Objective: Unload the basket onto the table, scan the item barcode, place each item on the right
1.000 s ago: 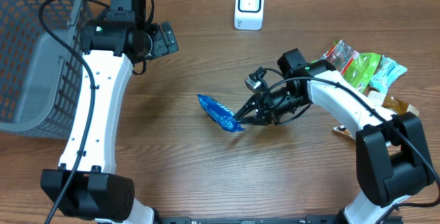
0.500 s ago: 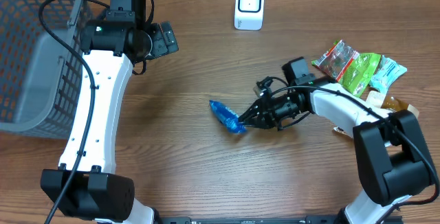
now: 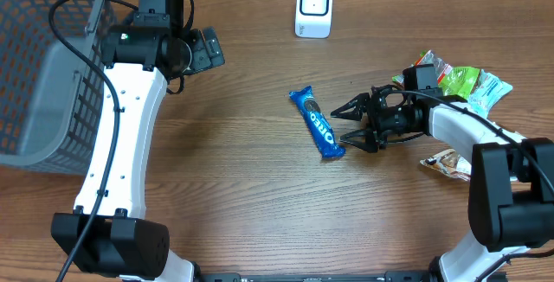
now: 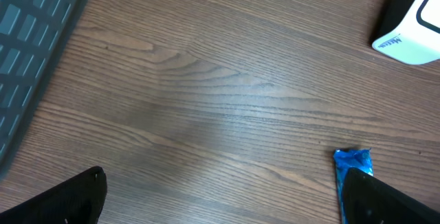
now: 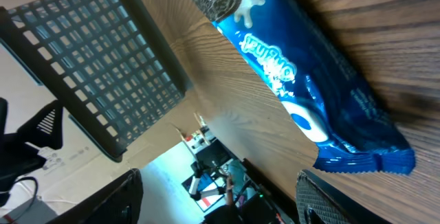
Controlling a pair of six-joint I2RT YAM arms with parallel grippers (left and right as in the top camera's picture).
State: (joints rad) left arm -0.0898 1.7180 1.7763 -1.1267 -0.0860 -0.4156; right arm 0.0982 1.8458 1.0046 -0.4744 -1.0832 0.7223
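A blue Oreo packet (image 3: 317,123) lies flat on the wooden table, label up, below the white barcode scanner (image 3: 313,8). My right gripper (image 3: 339,126) is open just right of the packet's lower end and holds nothing. In the right wrist view the packet (image 5: 302,73) fills the upper middle, its crimped end close to the right one of my fingers (image 5: 344,200). My left gripper (image 3: 208,50) hovers open at the upper left, far from the packet. Its wrist view shows the packet's end (image 4: 353,165) and a corner of the scanner (image 4: 412,25).
A grey mesh basket (image 3: 43,66) stands at the left edge. A pile of snack packets (image 3: 454,87) lies at the far right, with another packet (image 3: 446,163) under the right arm.
The right gripper carried the packet to the right, opened and let it go. The packet now lies flat with its label up. The left arm has not moved.
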